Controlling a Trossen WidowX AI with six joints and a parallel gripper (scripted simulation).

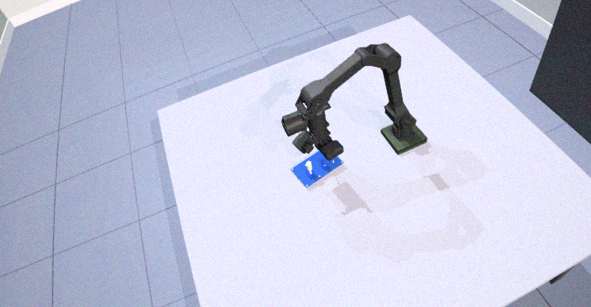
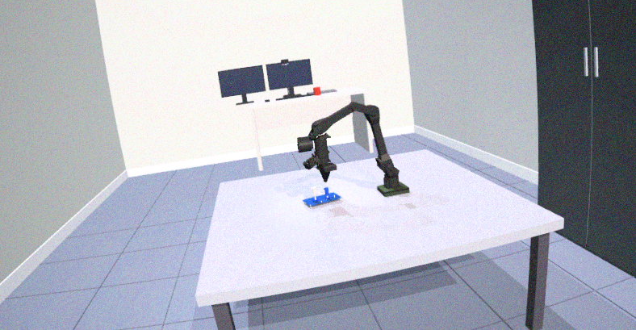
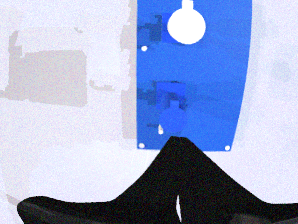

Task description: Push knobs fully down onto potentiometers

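The blue circuit board (image 1: pixel 301 173) (image 2: pixel 307 202) (image 3: pixel 215 65) stands on the table. A white knob (image 1: pixel 308 165) (image 2: pixel 314 190) (image 3: pixel 186 26) stands tall above one potentiometer. A blue knob (image 1: pixel 324 164) (image 2: pixel 326 190) (image 3: pixel 173 120) stands above the other, nearer the arm's base. How far each knob sits from its potentiometer is too small to tell. My gripper (image 2: pixel 325 181) (image 3: pixel 177 144) is shut and empty, pointing down. Its tips are a little above the blue knob, with a gap in the exterior view. In the top view the gripper's body hides the tips.
A small white part (image 3: pixel 160 129) stands on the board beside the blue knob. The arm's dark green base (image 1: pixel 403 139) (image 2: pixel 392 189) is on the table to the right of the board. A desk with two monitors stands in the background.
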